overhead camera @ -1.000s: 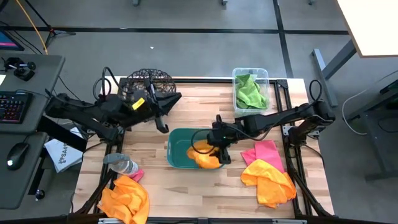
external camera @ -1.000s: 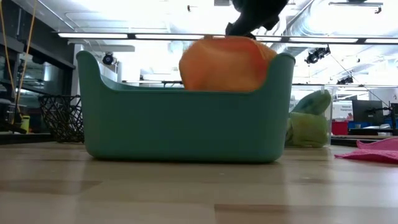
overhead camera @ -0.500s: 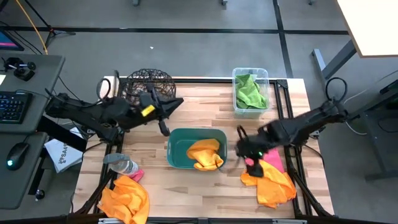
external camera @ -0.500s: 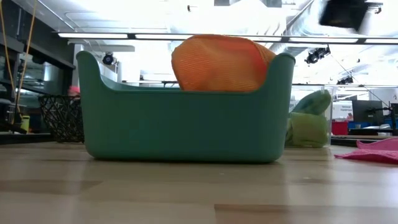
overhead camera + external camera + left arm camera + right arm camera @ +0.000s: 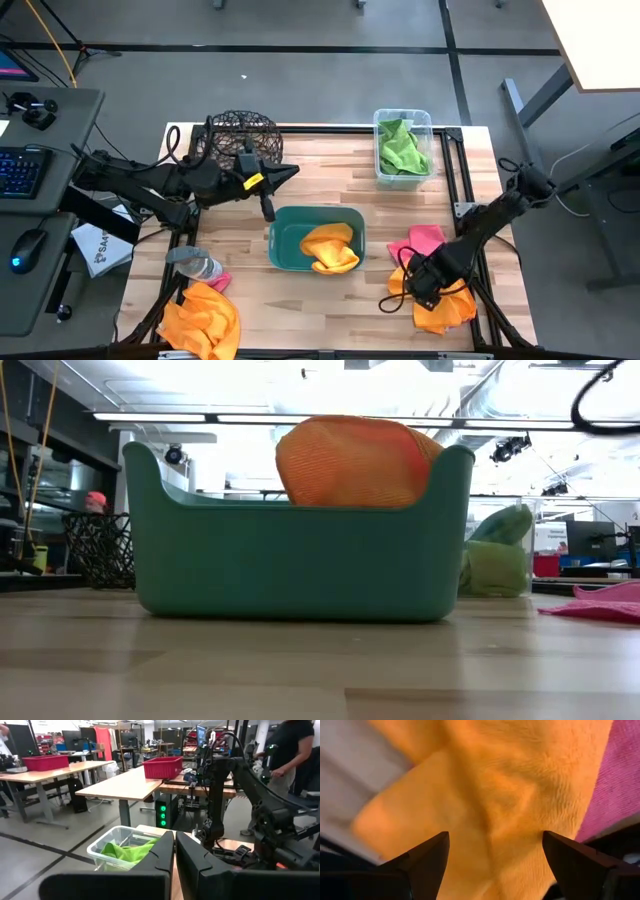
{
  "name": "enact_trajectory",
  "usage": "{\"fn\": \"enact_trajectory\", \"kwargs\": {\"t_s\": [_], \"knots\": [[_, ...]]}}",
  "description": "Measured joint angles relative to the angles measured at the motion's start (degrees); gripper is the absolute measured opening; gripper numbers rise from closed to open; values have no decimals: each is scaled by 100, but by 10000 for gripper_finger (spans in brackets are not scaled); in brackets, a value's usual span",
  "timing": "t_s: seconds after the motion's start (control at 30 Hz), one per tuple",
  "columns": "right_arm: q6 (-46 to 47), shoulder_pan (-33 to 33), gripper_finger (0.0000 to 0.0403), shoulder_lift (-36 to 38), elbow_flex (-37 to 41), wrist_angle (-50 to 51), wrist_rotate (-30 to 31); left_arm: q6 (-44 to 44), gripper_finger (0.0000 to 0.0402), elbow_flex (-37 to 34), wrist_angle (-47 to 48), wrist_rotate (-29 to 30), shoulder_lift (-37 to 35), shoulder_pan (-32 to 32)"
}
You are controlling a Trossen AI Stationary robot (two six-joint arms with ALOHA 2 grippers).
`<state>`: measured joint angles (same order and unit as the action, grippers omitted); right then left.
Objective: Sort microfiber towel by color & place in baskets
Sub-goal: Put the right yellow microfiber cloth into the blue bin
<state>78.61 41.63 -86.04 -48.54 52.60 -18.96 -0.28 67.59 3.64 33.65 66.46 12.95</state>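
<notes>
The right gripper (image 5: 492, 852) is held with jaws wide over the orange towel (image 5: 440, 292) near the table's right front corner. Only orange folds should be pinched, the pink towel (image 5: 424, 241) beneath being avoided, then carried to the teal tub (image 5: 283, 250).

Closed left pincer (image 5: 174, 851) before clear bin (image 5: 112, 847) of green towel (image 5: 127, 851).
</notes>
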Motion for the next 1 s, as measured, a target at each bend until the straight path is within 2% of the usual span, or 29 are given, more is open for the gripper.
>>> {"fn": "enact_trajectory", "kwargs": {"t_s": [0.1, 0.2, 0.27, 0.37, 0.4, 0.43, 0.6, 0.73, 0.87, 1.0], "knots": [[179, 18, 305, 0, 246, -137, -75, 95, 6, 0, 4, 0, 0, 0], [92, 18, 260, 0, 279, 3, -151, 199, 6, 0, 0, 0, 0, 0], [-47, 18, 198, 1, 91, 223, -141, 293, 6, 0, -2, 1, 0, 0], [-392, 18, 60, 11, -479, 743, 60, 449, 6, -4, -27, 5, -69, 0], [-562, 18, 31, 11, -724, 931, 221, 514, 6, -4, -74, 25, -101, 0], [-704, 18, 21, 11, -999, 1141, 392, 581, 6, -4, -92, 71, -141, 0], [-1209, -112, 4, 21, -2550, 2612, 1266, 835, 6, -4, -266, 310, -366, -53], [-1110, -114, 13, 33, -3266, 2972, 1890, 738, 6, -4, -345, 310, -482, -101], [-518, -112, 23, 28, -2969, 2655, 1921, 636, 6, -4, -254, 302, -485, -81], [-336, 5, 77, 14, -2022, 1658, 1423, 481, 6, -4, -135, 305, -459, -8]]}}
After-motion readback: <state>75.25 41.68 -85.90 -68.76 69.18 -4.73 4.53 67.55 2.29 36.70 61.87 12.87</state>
